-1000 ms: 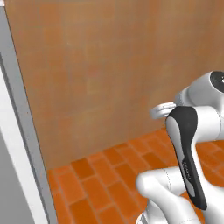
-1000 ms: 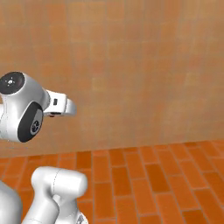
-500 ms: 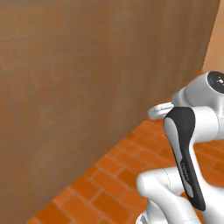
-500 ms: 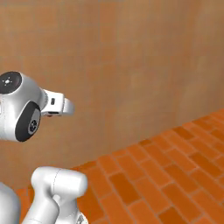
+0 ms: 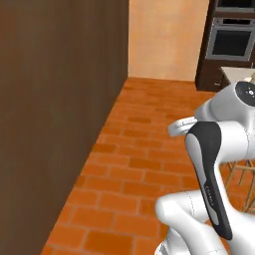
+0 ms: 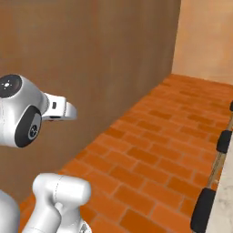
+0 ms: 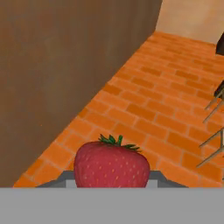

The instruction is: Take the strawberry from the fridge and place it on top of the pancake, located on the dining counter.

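Note:
In the hand view the strawberry (image 7: pixel 111 164), red with a green leafy cap, sits low in the middle. My gripper (image 7: pixel 111 180) is shut on it, with a grey finger edge showing on either side of the berry. It hangs in the air above the orange brick floor (image 7: pixel 148 109). A pale marbled edge of the dining counter (image 6: pixel 228 200) shows at the lower right of the right base view. The fridge is out of view, but the edge of the pancake shows at the right edge of the left base view.
A tall brown wall runs close along my left. Black-cushioned bar stools (image 6: pixel 203 210) stand by the counter edge, their thin legs (image 7: pixel 214 131) at right in the hand view. A built-in oven (image 5: pixel 231 42) is at the far end.
Both base views have swung round with the base. The brown wall has shifted to the left and the far end of the kitchen, with oven and stools, has come into view. The arm's pose is unchanged.

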{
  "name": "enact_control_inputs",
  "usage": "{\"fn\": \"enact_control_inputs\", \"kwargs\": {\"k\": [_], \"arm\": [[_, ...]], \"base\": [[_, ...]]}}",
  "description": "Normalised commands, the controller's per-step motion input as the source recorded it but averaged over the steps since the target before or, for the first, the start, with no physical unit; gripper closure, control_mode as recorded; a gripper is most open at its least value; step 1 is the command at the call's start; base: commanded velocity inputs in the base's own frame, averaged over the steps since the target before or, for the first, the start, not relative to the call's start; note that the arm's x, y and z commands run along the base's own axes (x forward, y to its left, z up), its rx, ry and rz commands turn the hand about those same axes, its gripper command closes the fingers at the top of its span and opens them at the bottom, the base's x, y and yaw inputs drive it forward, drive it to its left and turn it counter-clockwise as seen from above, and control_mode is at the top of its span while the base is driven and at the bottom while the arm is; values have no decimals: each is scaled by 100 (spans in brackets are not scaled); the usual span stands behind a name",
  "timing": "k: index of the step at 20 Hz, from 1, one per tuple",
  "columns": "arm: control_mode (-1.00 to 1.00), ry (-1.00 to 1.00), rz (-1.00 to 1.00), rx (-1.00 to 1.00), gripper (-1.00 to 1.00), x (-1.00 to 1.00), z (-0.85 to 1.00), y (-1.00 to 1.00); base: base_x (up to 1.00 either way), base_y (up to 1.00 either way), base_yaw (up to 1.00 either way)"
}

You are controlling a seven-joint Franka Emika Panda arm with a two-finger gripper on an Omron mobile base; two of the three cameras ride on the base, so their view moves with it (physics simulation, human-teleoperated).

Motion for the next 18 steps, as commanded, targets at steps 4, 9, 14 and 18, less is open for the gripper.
{"fn": "enact_control_inputs", "kwargs": {"k": [4,9,14,18], "arm": [[100,0,0,0,100,0,0,0],[100,0,0,0,100,0,0,0],[100,0,0,0,100,0,0,0],[100,0,0,0,100,0,0,0]], "base": [[83,0,-80],[95,10,-77],[100,61,-67],[100,84,-64]]}}
